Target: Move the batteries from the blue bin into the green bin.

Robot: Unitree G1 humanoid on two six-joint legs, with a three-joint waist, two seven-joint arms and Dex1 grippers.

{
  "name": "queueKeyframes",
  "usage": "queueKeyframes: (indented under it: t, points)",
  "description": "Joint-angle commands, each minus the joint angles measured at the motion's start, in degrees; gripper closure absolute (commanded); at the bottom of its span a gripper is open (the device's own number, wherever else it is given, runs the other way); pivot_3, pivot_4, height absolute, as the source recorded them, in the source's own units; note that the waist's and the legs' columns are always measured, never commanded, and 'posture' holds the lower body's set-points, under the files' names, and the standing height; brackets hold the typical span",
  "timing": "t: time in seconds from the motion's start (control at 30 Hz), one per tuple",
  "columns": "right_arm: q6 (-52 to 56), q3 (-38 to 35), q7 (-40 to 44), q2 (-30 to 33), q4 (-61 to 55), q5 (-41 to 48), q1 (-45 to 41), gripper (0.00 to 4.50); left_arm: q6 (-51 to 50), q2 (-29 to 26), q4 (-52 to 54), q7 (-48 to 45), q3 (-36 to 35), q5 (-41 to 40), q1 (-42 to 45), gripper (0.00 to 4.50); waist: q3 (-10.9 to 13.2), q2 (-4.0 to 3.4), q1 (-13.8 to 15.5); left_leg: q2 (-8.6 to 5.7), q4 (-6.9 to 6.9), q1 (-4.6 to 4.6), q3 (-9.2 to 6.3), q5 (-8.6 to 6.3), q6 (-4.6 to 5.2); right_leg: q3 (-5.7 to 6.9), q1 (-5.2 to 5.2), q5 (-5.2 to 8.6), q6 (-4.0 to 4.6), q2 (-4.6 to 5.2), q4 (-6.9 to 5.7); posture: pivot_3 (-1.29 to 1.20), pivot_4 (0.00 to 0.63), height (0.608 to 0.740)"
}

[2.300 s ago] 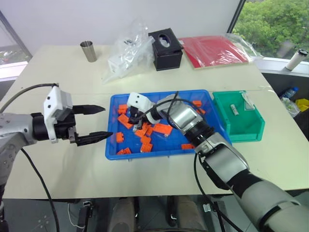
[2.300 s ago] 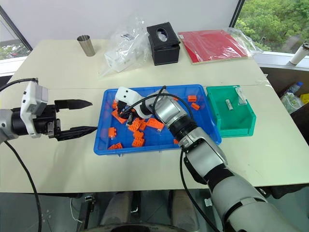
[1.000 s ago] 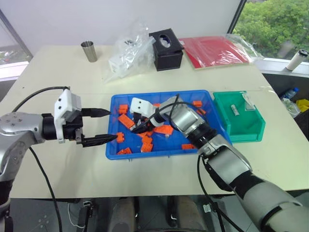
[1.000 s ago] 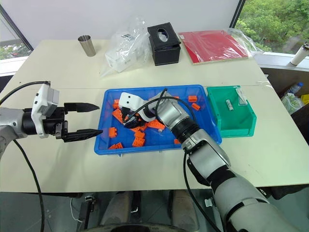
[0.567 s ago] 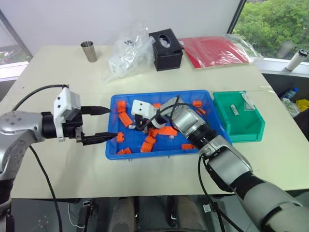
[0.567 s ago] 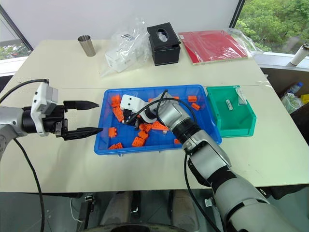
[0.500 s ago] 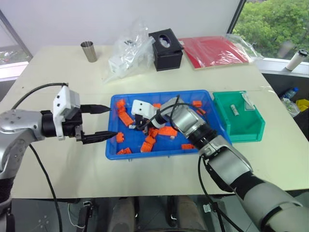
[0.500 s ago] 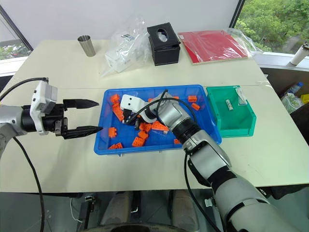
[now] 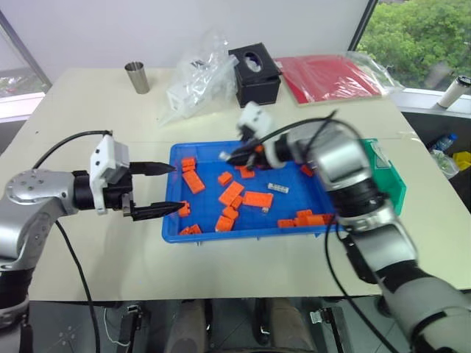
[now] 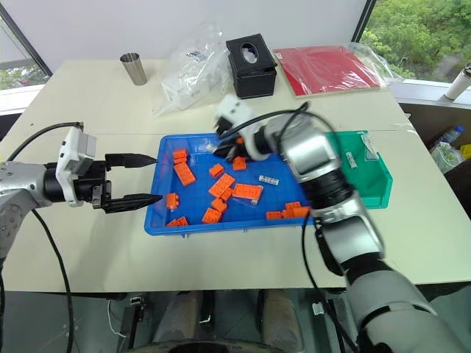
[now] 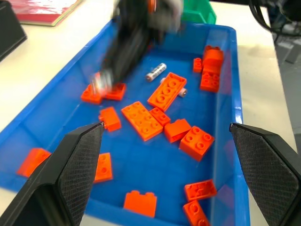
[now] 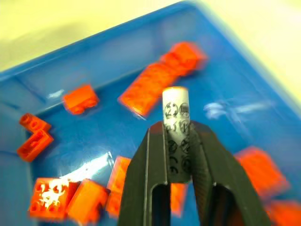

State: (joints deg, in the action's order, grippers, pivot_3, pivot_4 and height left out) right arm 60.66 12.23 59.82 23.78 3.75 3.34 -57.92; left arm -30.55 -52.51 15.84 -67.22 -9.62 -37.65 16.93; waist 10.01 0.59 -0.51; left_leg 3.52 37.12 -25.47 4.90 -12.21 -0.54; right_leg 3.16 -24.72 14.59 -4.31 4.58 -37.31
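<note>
The right gripper is clamped on a battery: a slim white cylinder printed with dark round symbols, standing upright between the two black fingers with its flat top poking above the tips. In the left eye view this gripper sits at upper centre, over the far edge of the blue bin.

A second battery, silvery with dark marks, lies flat on the blue floor at centre frame, just right of an orange block. Many more orange blocks lie scattered across the bin.

The green bin shows at right centre, against the blue bin's right end, mostly hidden behind the right arm.

The left gripper is at left centre, jaws spread wide and empty, tips at the blue bin's left rim.
</note>
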Motion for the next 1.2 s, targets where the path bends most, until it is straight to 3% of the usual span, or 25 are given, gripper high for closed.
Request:
queueKeyframes:
  t: [0.03,0.23,0.43,0.7,0.9,1.07,1.1,1.2]
  points:
    - [5.26,-7.51,-1.94,9.99,-7.79,1.65,3.07,4.44,0.75,0.92,0.29,0.25,0.82,0.22,2.15,0.0,0.0,0.01,0.26,-0.01,0.0,-0.02,-0.01,0.0,0.0,0.01,0.01,0.0,0.0,0.01,0.04,0.0,0.15,0.736]
    - [5.4,-15.2,-4.51,25.36,-13.25,2.73,15.05,4.44,0.85,2.34,-1.2,-0.32,2.65,0.87,4.43,0.0,0.02,-0.01,-0.19,-0.02,-0.05,0.01,0.02,-0.01,0.02,0.01,0.03,0.01,0.01,0.01,0.15,0.0,0.15,0.736]
    - [4.56,-20.04,-8.87,29.43,-12.76,3.68,22.31,4.44,0.84,3.12,-2.02,-1.05,3.81,1.13,6.43,0.0,0.03,-0.03,-0.39,0.02,-0.07,0.08,0.05,-0.01,0.02,-0.03,0.01,0.0,0.0,-0.06,0.12,0.0,0.15,0.736]
    - [-1.28,-19.04,-11.1,31.41,-9.72,4.56,22.66,0.52,0.73,3.25,-3.08,-1.6,4.1,1.45,8.15,0.0,0.04,-0.04,-0.1,-0.01,-0.02,0.06,0.05,-0.01,0.02,-0.04,0.03,0.01,-0.01,-0.02,0.15,0.0,0.15,0.736]
    - [-2.87,-11.16,-5.33,26.41,-17.91,11.77,16.39,0.52,0.02,2.54,-2.23,-2.14,3.74,1.08,8.08,0.0,0.05,-0.06,-0.59,0.07,-0.07,0.07,0.02,-0.01,0.02,-0.06,0.0,0.01,0.0,-0.13,0.13,0.0,0.15,0.736]
    - [-1.34,-0.59,-9.06,15.8,-18.26,11.44,13.49,0.52,-0.09,2.61,-2.03,-2.18,4.24,1.44,8.51,0.0,0.05,-0.05,-0.33,0.09,-0.03,0.04,-0.02,-0.01,0.02,-0.05,0.03,0.01,0.01,-0.17,0.13,0.0,0.15,0.736]
    - [-1.73,2.17,-9.76,13.98,-17.69,10.49,13.25,0.24,-0.23,2.68,-1.84,-2.07,4.35,1.43,8.64,0.0,0.05,-0.05,-0.15,0.08,-0.01,0.03,-0.01,-0.01,0.02,-0.05,0.02,0.01,0.01,-0.15,0.12,0.0,0.15,0.736]
    - [-3.17,8.01,-10.89,10.56,-15.61,8.59,12.54,0.24,-0.63,2.69,-1.16,-1.93,4.46,1.25,8.79,0.0,0.05,-0.03,0.18,0.03,0.04,-0.04,-0.03,0.0,0.03,-0.04,0.02,0.01,0.0,-0.1,0.13,0.0,0.15,0.736]
